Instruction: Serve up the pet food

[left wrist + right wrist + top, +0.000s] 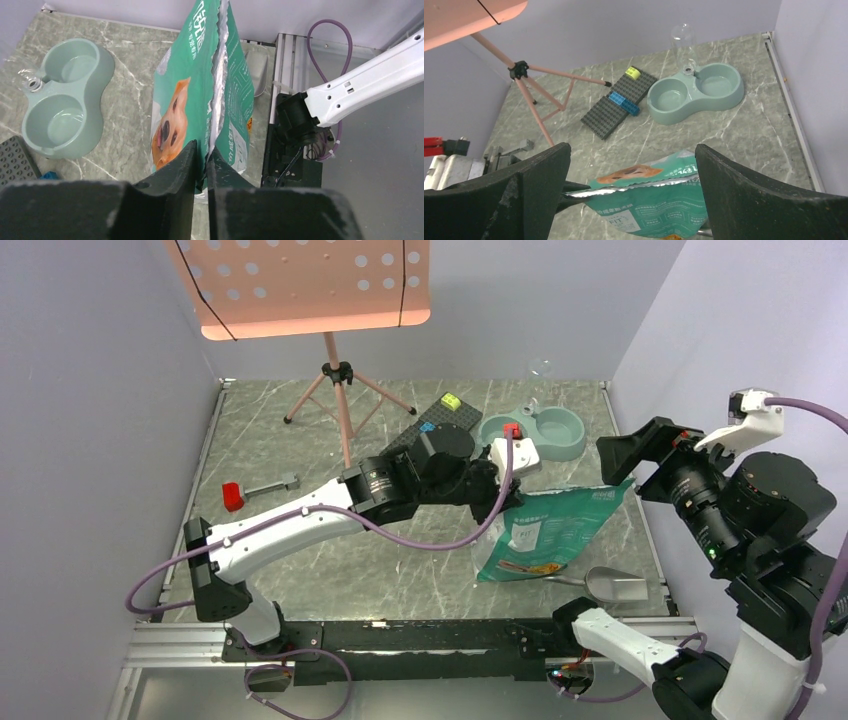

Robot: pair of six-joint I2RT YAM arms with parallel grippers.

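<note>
The left gripper [202, 172] is closed tight on the silver top edge of the teal-green pet food bag [200, 75], right of centre in the top view. The right gripper [631, 150] is wide open, holding nothing, above the bag's top edge. The kibble itself cannot be seen in any view. The double bowl [545, 432] lies higher in the frame.
</note>
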